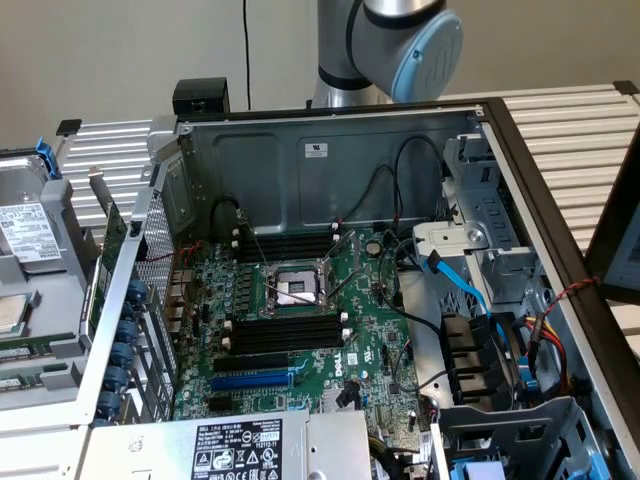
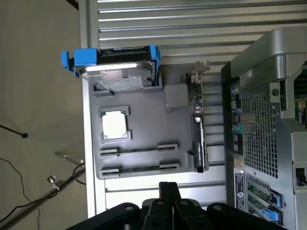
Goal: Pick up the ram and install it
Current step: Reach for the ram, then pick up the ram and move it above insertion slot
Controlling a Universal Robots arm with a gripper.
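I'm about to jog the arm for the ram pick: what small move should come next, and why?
Likely ease the gripper toward the nearer ram on the grey tray and line up over it. That ram and the second ram lie untouched in the tray's holders, and the gripper hangs apart from them, with nothing seen in it.

The claw (image 2: 168, 207) and the arm (image 1: 392, 45) are each cut off at an edge.
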